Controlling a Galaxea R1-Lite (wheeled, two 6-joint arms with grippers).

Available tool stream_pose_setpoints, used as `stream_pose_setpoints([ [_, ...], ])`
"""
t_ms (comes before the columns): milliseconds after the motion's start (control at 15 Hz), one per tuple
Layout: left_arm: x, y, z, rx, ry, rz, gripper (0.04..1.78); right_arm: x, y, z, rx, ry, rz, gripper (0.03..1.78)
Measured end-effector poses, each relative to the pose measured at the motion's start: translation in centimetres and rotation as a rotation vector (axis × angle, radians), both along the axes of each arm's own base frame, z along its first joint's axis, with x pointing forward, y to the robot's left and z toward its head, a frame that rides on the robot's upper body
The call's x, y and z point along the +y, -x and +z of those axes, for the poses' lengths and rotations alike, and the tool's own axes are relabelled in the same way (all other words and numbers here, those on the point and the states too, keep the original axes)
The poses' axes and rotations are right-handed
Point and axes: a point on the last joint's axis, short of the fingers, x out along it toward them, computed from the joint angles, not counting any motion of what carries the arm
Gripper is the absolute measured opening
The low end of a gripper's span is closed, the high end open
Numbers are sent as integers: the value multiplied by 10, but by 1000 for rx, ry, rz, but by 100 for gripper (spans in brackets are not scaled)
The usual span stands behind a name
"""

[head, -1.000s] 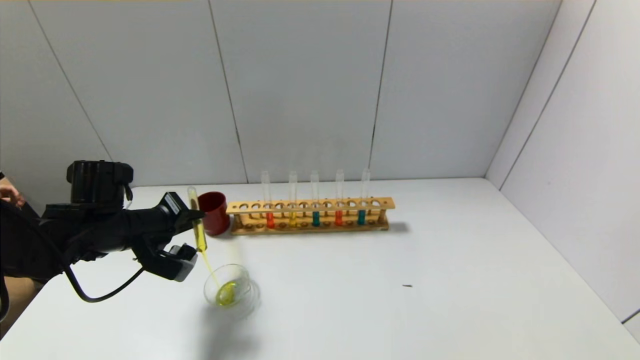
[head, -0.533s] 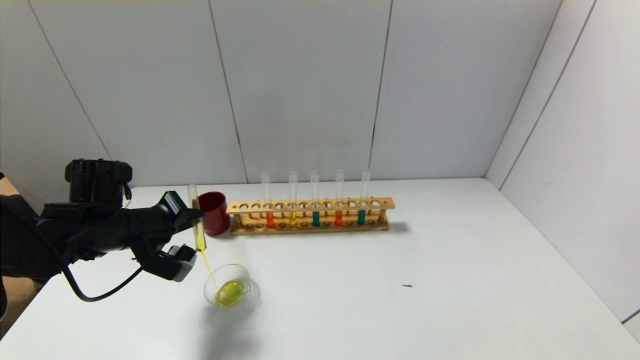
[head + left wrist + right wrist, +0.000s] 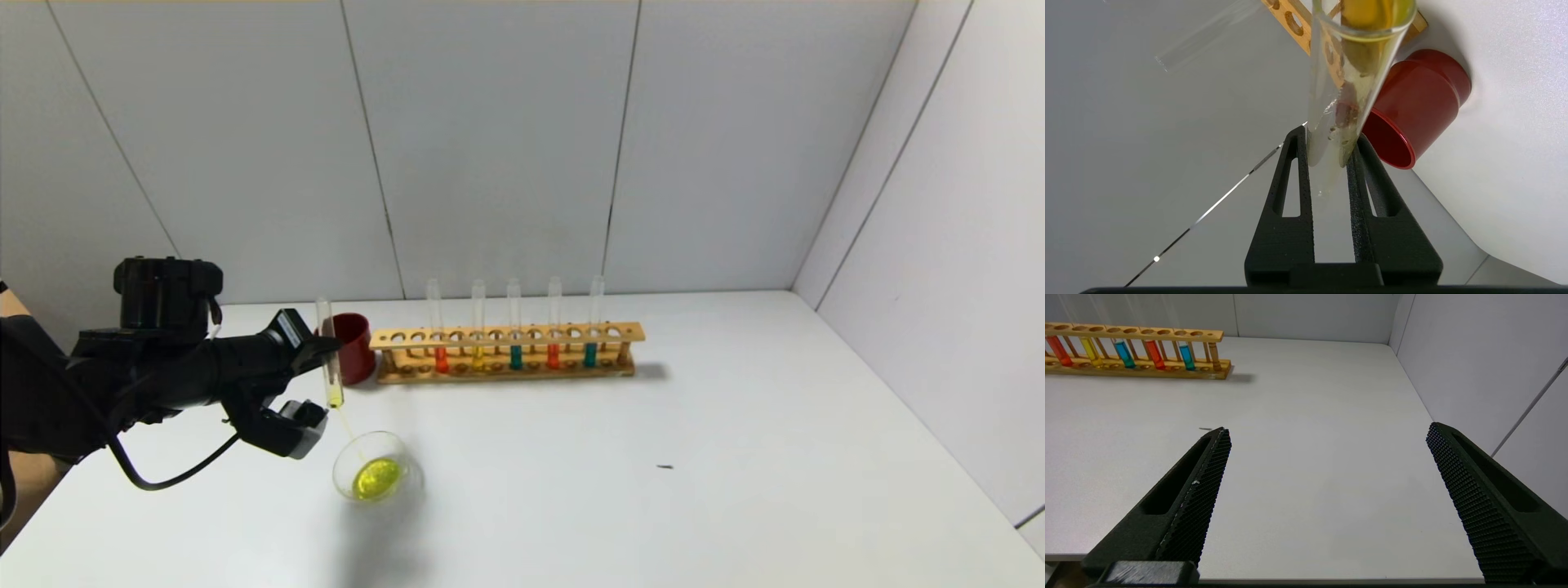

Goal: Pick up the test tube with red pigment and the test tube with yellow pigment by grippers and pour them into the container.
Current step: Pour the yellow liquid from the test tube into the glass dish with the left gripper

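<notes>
Landmark: wooden rack (image 3: 506, 353) at the back of the white table (image 3: 653, 490).

Far left of the rack, left gripper (image 3: 325, 353) reaching in from the table's left edge, jaws pinched on the test tube with yellow pigment (image 3: 329, 353). Tube upended, mouth down, a little yellow left near the mouth and a thin thread of liquid running toward the container (image 3: 378, 467). In the left wrist view, black fingers (image 3: 1300, 171) clamped on either side of the glass (image 3: 1343, 102).

Forward of the rack's left end and nearer the robot, the container: low clear dish standing on the table, a pool of yellow in its bottom, just below and a touch right of the tube's mouth.

Just beside the rack's left end, a dark red cup (image 3: 351, 347), upright, right behind the tilted tube.

In the rack itself, five tubes standing upright. From the left end: the test tube with red pigment (image 3: 440, 347), then a yellow tube (image 3: 478, 345), a teal tube (image 3: 515, 345), a second orange-red tube (image 3: 553, 343), another teal tube (image 3: 591, 343). Which of the two orange-red ones counts as the task's tube, hard to tell; leftmost taken here.

Well right of the rack and nearer the robot, right gripper (image 3: 1327, 457), shown only in its own wrist view, above the table, jaws spread wide, holding nothing.
</notes>
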Motion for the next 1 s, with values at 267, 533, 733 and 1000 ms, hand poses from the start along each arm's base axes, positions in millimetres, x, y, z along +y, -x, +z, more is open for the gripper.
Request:
stream_pose_setpoints([
  [267,0,1,0,-11,-21,-13,30,0,0,0,0,0,0,175],
  [533,-1,4,3,-32,-44,-29,30,0,0,0,0,0,-1,175],
  [733,-2,9,5,-39,-50,-34,30,0,0,0,0,0,0,175],
  [1000,-5,16,19,-139,-110,-64,30,0,0,0,0,0,0,175],
])
